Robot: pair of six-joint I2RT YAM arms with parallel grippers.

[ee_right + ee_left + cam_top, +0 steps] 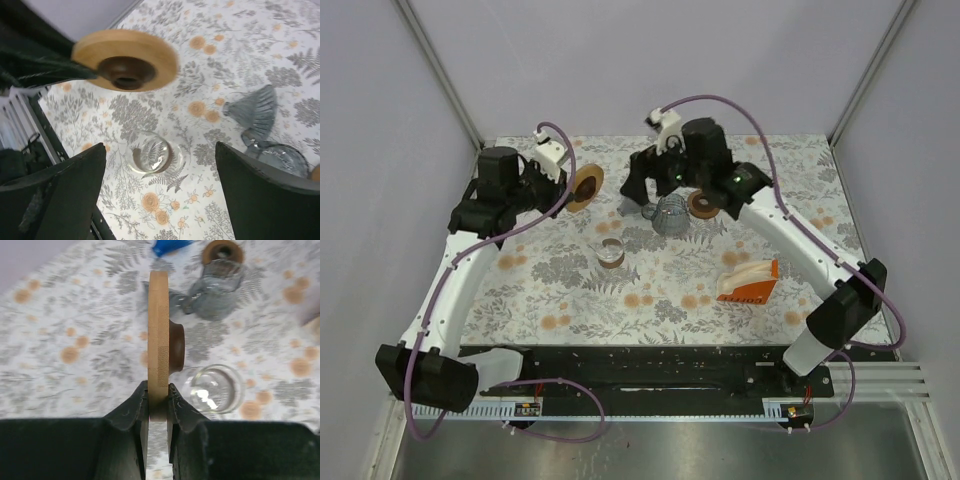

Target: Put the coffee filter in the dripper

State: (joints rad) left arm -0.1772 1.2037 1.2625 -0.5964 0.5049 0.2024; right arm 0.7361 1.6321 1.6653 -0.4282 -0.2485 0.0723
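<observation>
Closed tight on the rim of a wooden disc [160, 330]: the left gripper [158, 390], seen from its own wrist with the disc edge-on, its flat face hidden and only a dark brown hub bulging to one side. From the right wrist, that same face and hub in plain view, central hole included, though blurred.

Spread wide and holding nothing: the right gripper [160, 150], both fingers [75, 200] cut off at the frame's lower edge. Framed between them, a glass cup [152, 152]. Just off the right finger, the grey ribbed dripper [255, 107], its inside unclear in every view.

Ahead of the left gripper, beyond cup and dripper, a brown ring [222, 251] and a blue scrap [170, 245], clipped by the top edge, too blurred to identify, the scrap not made out from above.

Only from the top camera: an orange filter pack [750, 283], pale paper at its mouth, well apart from both grippers, back toward the right arm's base.
</observation>
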